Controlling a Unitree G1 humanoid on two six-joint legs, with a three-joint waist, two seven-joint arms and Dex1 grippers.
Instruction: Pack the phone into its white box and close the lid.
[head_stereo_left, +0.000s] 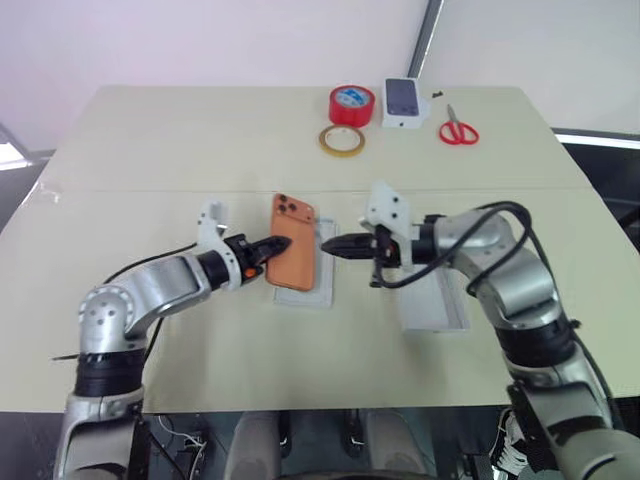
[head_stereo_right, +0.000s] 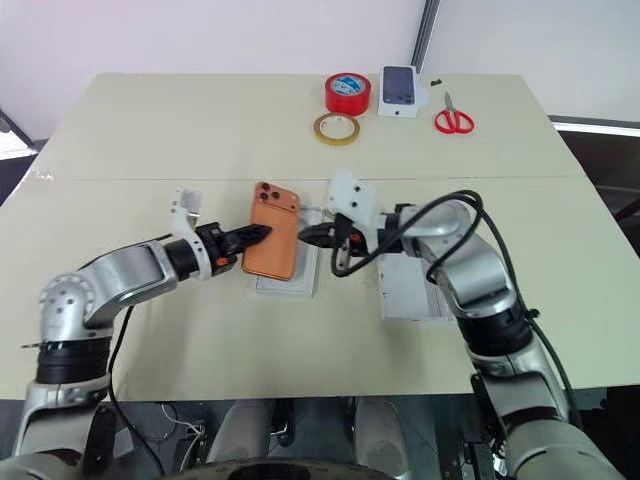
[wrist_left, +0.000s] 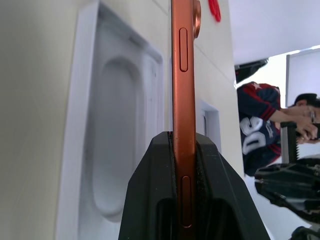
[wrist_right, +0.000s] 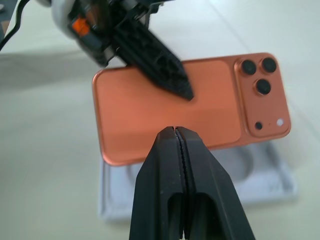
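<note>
1. Two grippers meet over the white box on the worktop.
2. Left gripper pinches the phone by its edge, holding it just above the box, lenses facing up.
3. Right gripper, fingers pressed together and empty, points at the phone's other edge.
4. Lid lies beside the box.

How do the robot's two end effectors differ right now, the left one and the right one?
The left end effector is shut on the phone, pinching its edge, while the right end effector is shut on nothing. The left one reaches in from the phone's left side, the right one from its right side, fingertips short of the phone. Both have black fingers and point toward each other over the white box.
</note>
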